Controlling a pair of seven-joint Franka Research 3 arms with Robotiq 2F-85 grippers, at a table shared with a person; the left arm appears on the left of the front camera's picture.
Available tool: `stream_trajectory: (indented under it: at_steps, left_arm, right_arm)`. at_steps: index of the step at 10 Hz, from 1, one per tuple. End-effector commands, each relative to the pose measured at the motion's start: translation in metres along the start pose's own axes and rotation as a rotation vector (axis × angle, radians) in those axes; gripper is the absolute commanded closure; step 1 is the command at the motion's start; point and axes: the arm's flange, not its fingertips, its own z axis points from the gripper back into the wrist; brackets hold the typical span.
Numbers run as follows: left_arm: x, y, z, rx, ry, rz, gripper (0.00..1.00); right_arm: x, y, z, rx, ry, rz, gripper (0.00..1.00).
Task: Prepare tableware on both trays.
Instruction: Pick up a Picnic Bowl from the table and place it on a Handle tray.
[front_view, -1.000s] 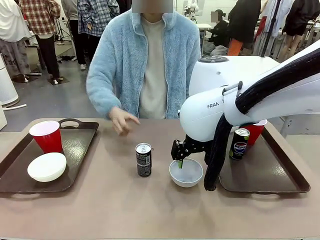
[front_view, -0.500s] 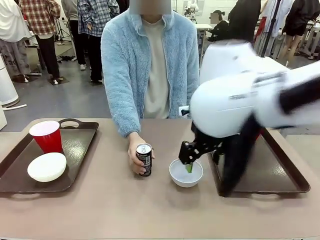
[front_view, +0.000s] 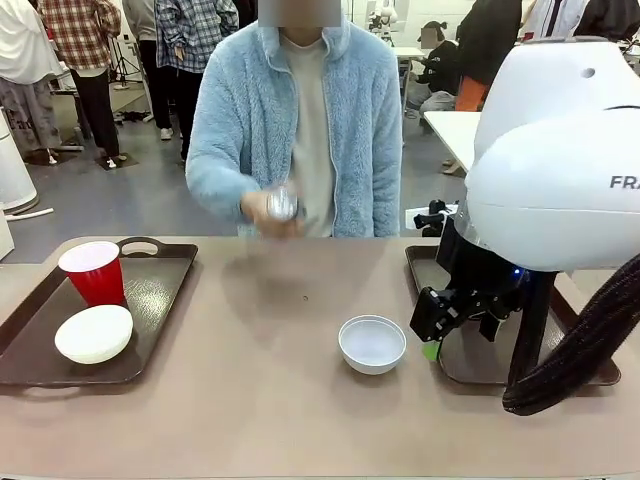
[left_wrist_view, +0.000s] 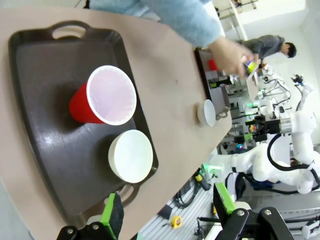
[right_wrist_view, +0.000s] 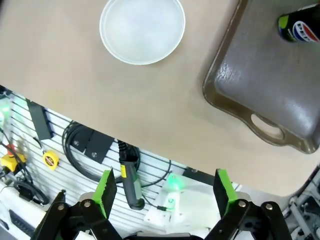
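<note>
On the left tray (front_view: 150, 290) stand a red cup (front_view: 93, 272) and a white bowl (front_view: 93, 333); the left wrist view looks down on the same tray (left_wrist_view: 45, 100), cup (left_wrist_view: 107, 95) and bowl (left_wrist_view: 131, 156). My left gripper (left_wrist_view: 167, 212) hangs open off that tray's near end. A second white bowl (front_view: 372, 343) sits on the bare table mid-front. My right gripper (front_view: 432, 348) is open just right of it, over bare table nearer than the right tray. The right wrist view shows that bowl (right_wrist_view: 142, 29), the tray (right_wrist_view: 260, 75) and a dark can (right_wrist_view: 300, 27) standing on it. The person's hand holds another can (front_view: 283, 204) lifted at chest height.
My right arm's white body (front_view: 560, 180) and black cable (front_view: 580, 350) cover most of the right tray in the front view. The table's near edge runs close below the right gripper (right_wrist_view: 164, 192). Other people stand far behind.
The person gripped the can beside the middle bowl and lifted it off the table. My right gripper rose out of that bowl and swung right toward the right tray; the bowl stayed put.
</note>
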Motion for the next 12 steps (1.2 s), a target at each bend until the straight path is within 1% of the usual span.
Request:
stream_trajectory:
  at_steps: [1, 3, 5, 8, 11, 12]
  left_arm:
    - [-0.002, -0.003, -0.001, 0.004, -0.013, 0.008, 0.05]
    - [-0.002, -0.003, -0.001, 0.004, -0.013, 0.008, 0.05]
    - [-0.002, -0.003, -0.001, 0.004, -0.013, 0.008, 0.05]
    - [-0.002, -0.003, -0.001, 0.004, -0.013, 0.008, 0.05]
    - [-0.002, -0.003, -0.001, 0.004, -0.013, 0.008, 0.05]
    - [-0.002, -0.003, -0.001, 0.004, -0.013, 0.008, 0.05]
  right_arm:
    - [0.006, -0.002, -0.010, 0.011, -0.008, -0.009, 0.00]
    - [0.015, -0.002, -0.015, 0.003, -0.013, -0.052, 0.00]
    - [0.040, 0.000, -0.031, -0.010, -0.028, -0.118, 0.00]
    - [0.087, 0.004, -0.054, -0.049, -0.060, -0.226, 0.00]
    - [0.118, 0.002, -0.083, -0.066, -0.065, -0.297, 0.00]
    - [0.124, -0.001, -0.092, -0.061, -0.053, -0.310, 0.00]
